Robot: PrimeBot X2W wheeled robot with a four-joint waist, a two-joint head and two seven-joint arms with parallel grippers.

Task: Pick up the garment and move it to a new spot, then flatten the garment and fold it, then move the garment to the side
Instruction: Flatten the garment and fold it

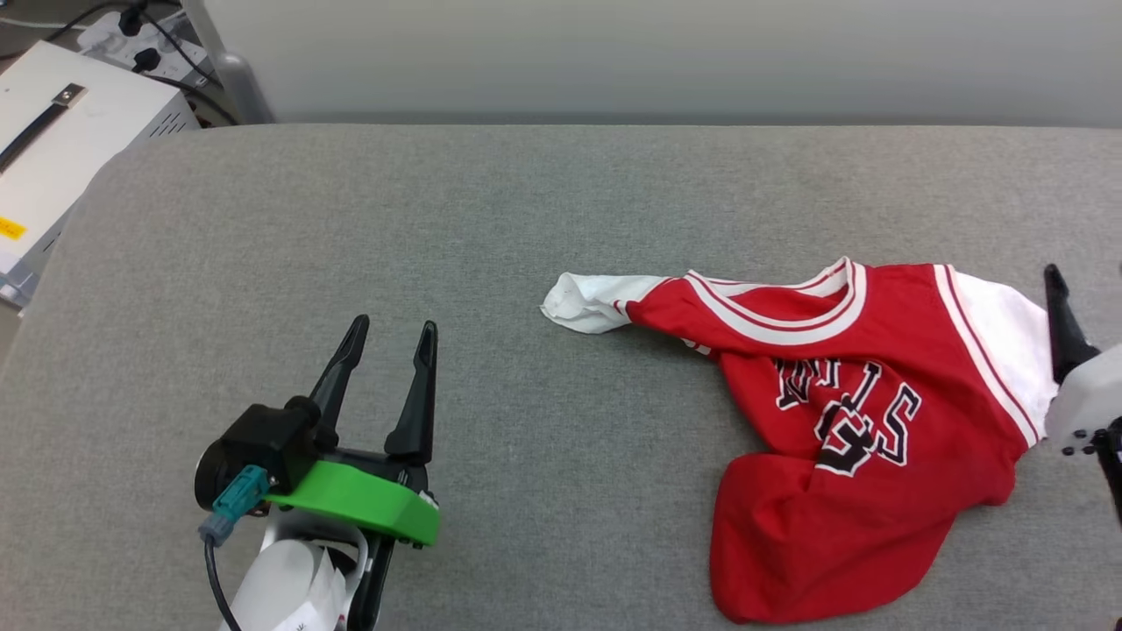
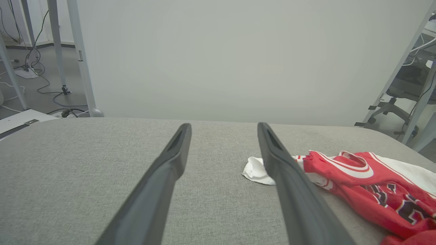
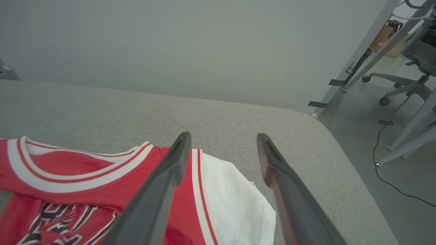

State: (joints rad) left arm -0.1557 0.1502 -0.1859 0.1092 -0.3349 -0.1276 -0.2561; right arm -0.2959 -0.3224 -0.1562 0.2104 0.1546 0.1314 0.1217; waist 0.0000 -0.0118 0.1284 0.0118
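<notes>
**A:** Starting with the garment (image 1: 841, 421), where does it lie?

**B:** On the right half of the grey fabric tabletop (image 1: 438, 219), crumpled and chest side up. The striped neck trim faces the far edge. The red body is bunched toward the near edge, with the black lettering creased. One white sleeve (image 1: 583, 302) trails out toward the middle of the tabletop. The other white sleeve (image 3: 231, 197) lies by the right edge.

**A:** And the right gripper (image 3: 223, 136)?

**B:** It is over that right-hand sleeve with its two dark fingers spread wide, and no cloth is pinched between them. In the right wrist view the white sleeve shows in the gap and the striped armhole trim runs beside one finger. Whether a fingertip touches the fabric, I cannot tell.

**A:** The left gripper (image 1: 391, 326)?

**B:** It is also spread and holds nothing. It sits over bare tabletop near the near edge on the left half, well apart from the jersey, fingers pointing toward the far edge.

**A:** Anything off the tabletop?

**B:** A white box (image 1: 53, 140) stands past the far left corner, with a power strip (image 1: 131, 44) behind it. An office chair (image 3: 402, 81) stands on the floor beyond the right edge.
</notes>
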